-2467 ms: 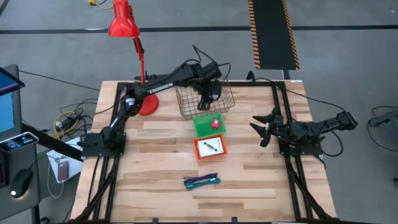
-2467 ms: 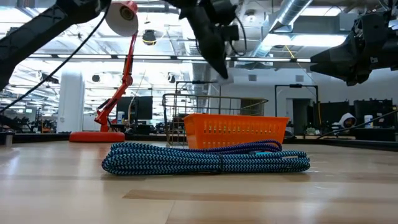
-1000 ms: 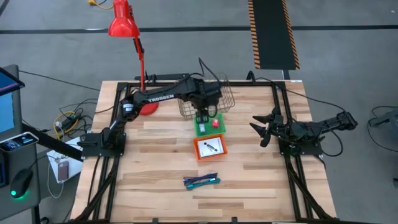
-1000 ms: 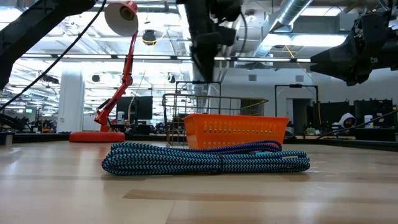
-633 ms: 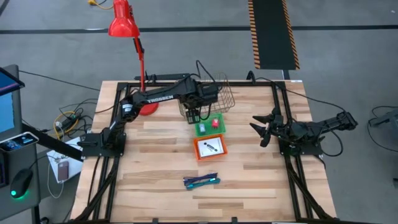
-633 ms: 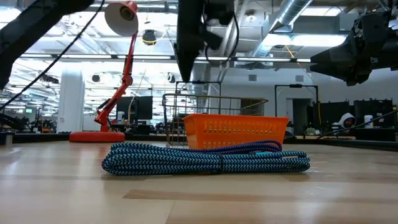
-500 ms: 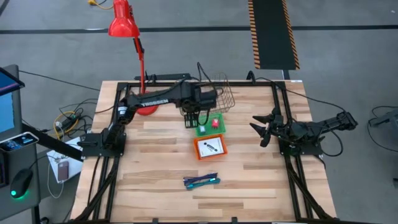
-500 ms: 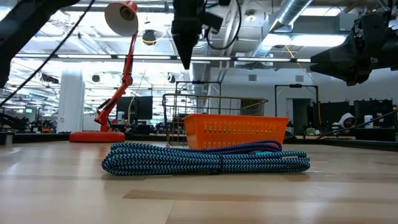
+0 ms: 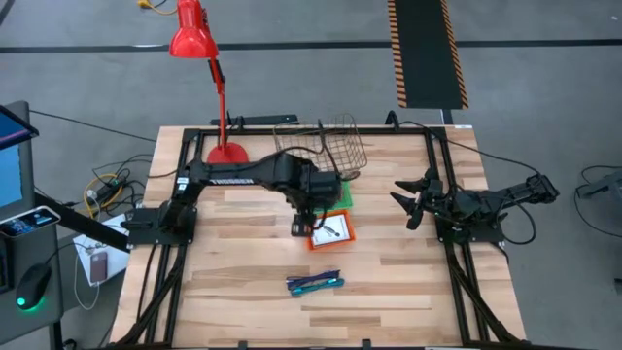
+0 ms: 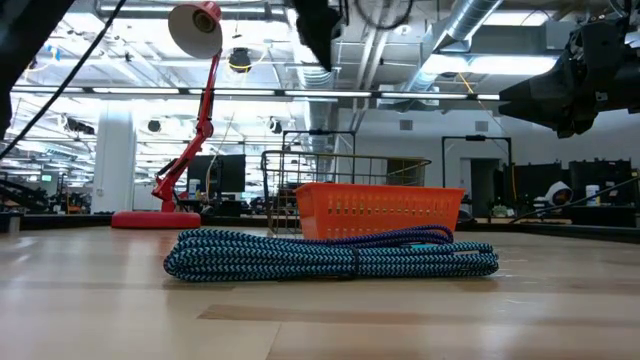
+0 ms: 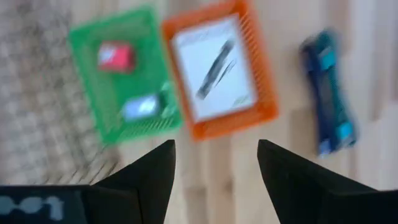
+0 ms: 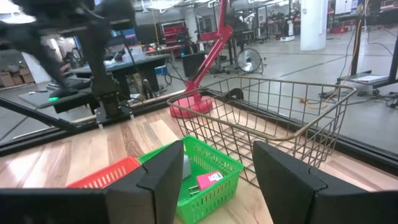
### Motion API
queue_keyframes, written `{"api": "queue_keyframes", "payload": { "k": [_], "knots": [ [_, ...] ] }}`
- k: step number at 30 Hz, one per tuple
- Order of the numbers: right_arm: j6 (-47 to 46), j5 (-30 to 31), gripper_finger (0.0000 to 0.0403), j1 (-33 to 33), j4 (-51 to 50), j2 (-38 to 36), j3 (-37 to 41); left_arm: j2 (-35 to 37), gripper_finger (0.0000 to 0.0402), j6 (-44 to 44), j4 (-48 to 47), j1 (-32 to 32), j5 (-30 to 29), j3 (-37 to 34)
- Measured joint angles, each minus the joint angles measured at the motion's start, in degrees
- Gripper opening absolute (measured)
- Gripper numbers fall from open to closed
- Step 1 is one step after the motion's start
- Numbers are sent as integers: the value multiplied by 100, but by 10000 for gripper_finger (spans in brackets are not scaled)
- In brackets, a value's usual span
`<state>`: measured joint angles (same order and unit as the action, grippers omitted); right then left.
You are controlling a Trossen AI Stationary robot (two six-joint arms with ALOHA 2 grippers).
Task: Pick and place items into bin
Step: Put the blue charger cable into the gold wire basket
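Wooden table [image 9: 243, 292]: left end effector [image 9: 299, 227] (fingers apart) beside orange tray [image 9: 330, 241].

One camera looks straight down on the wooden desk [image 9: 243, 272]; another sits at desk level. Both wrist cameras share the green plastic basket [image 11: 121, 74].

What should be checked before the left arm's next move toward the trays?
1. Left claw open and empty: ok, fingers apart with nothing between them.
2. Left claw over the trays: ok, it hangs beside the orange tray.
3. White card reachable: ok, it lies flat in the orange tray, uncovered.
4. Red block in the green tray: ok, visible and uncovered.
5. Wire bin upright and unobstructed: ok.
6. Right claw clear of the work: ok, open at the table's right side.
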<state>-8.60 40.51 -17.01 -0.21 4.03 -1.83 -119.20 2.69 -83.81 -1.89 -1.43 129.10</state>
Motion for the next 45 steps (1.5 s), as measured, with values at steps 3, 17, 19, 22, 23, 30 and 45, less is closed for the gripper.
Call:
{"api": "queue_keyframes", "payload": {
  "k": [3, 17, 19, 22, 23, 30, 45],
  "knots": [
    [0, -2, 187, 1, 0, 0, 0, -2, 217, -97, 487, -135, 154, 0],
    [0, -2, 187, 0, 0, 5, 0, -671, 217, -1396, 717, -690, 275, 2],
    [0, -2, 187, 1, 0, 7, 0, -912, 217, -1461, 652, -755, 316, -2],
    [0, -2, 187, 1, 0, 9, 0, -1176, 217, -1666, 572, -817, 507, -1],
    [0, -2, 187, 0, 0, 9, 0, -1233, 217, -1780, 516, -843, 549, -2],
    [0, -4, 187, 0, 0, 9, 0, -1586, 217, -2190, 370, -1199, 435, 0],
    [0, -2, 187, 0, 0, 9, 0, -1771, 217, -3578, 704, -1744, -248, 4]
  ]
}}
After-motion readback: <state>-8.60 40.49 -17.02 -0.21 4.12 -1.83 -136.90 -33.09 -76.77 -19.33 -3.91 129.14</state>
